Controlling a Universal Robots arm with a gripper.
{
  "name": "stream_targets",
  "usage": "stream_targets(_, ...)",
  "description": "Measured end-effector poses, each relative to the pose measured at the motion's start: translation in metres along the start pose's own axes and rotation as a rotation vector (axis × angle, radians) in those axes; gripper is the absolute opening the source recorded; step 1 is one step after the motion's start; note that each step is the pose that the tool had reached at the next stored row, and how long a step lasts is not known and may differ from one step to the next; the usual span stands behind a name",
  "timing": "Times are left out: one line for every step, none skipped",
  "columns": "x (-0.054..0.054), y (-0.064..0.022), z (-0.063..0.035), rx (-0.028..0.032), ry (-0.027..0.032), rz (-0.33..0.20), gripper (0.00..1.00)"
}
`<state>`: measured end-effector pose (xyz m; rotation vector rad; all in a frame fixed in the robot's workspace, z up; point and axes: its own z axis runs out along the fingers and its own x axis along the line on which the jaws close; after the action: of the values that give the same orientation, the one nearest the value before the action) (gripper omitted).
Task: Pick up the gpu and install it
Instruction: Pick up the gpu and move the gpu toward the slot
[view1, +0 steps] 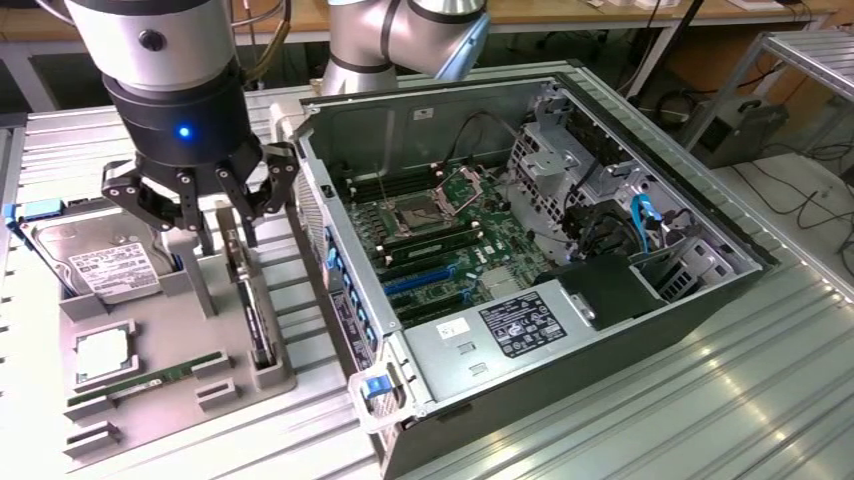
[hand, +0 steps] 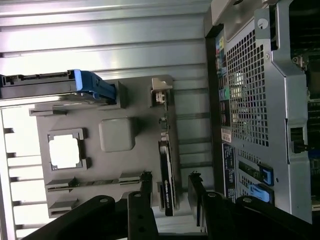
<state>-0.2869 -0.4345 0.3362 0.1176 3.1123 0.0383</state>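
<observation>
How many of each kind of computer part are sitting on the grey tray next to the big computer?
Hard drive: 1
Processor chip: 1
Memory stick: 1
gpu: 1
Total: 4

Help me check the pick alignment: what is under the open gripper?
Under the gripper, the gpu stands on edge in a slot of the grey holder, lined up between its open jaws. The card's lower edge is hidden in the slot.
</observation>
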Motion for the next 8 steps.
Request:
stream_targets(0.0, 0.0, 0.002, 0.0, 0.0, 0.0, 0.42)
stream_targets(0.0001, -0.0001, 0.0041, 0.0003, -0.0001, 0.0, 0.42)
stream_targets(0.0, -0.0002, 0.0052, 0.002, -0.0002, 0.0, 0.42)
stream_targets(0.0, -0.0002, 0.0054, 0.0042, -0.0002, 0.0, 0.42)
stream_targets(0.0001, -0.0002, 0.0054, 0.0042, -0.0002, 0.0, 0.42)
stream_targets(0.0001, -0.0002, 0.0054, 0.0043, -0.0002, 0.0, 0.42)
stream_targets(0.0002, -0.0002, 0.0054, 0.0043, -0.0002, 0.0, 0.42)
stream_targets(0.0001, -0.0002, 0.0055, 0.0042, -0.0003, 0.0, 0.42)
